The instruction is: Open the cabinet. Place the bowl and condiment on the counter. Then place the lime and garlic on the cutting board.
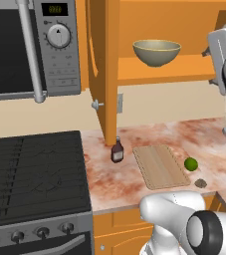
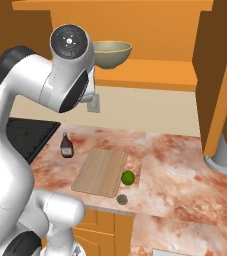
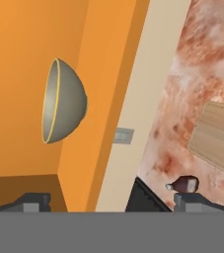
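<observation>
A: Bowl [image 1: 157, 52] on the open cabinet [image 1: 104, 74] shelf, we see; bottle [image 1: 117, 150] on the counter [image 1: 204, 134].
B: We see our end effector [image 3: 111, 201] spread wide, holding nothing

The cutting board [image 3: 217, 141] is cut off by the right edge of the hand view, so only two corners show. Beside the lower corner, the condiment [image 3: 185, 185] has its bottom end in view just above a dark finger tip [image 3: 195, 201]. In the left base view, the garlic [image 1: 200, 183], just off the cutting board's corner, is too small to make out its shape. The cabinet [image 2: 220, 80] door is cut off by the right edge of the right base view. The microwave [image 1: 30, 47] beside the cabinet runs off the left edge.
</observation>
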Motion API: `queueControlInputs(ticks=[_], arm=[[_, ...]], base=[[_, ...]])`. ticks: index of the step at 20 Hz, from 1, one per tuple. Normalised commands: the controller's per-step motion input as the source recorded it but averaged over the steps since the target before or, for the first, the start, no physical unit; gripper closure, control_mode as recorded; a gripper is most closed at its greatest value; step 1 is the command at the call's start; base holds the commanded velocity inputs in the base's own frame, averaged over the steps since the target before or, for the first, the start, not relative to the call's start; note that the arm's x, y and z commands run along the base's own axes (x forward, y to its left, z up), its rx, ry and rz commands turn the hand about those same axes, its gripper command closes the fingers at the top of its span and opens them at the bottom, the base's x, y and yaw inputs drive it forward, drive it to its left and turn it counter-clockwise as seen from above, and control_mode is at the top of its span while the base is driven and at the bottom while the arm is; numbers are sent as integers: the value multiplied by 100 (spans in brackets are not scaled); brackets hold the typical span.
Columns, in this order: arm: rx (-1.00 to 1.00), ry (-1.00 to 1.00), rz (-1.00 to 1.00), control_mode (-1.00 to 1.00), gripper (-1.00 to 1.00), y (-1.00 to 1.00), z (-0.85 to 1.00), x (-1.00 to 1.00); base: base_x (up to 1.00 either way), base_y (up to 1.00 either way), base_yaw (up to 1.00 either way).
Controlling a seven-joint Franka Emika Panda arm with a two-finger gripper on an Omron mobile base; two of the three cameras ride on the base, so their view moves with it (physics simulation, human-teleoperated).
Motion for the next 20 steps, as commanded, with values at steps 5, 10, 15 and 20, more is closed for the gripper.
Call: queueControlInputs(ticks=[5, 10, 15, 20], arm=[[0, 0, 0, -100, -100, 0, 0, 11], [2, 0, 0, -100, -100, 0, 0, 13], [2, 0, 0, -100, -100, 0, 0, 15], [1, 0, 0, -100, -100, 0, 0, 20]], base=[[0, 0, 0], [0, 0, 0], [0, 0, 0], [0, 0, 0]])
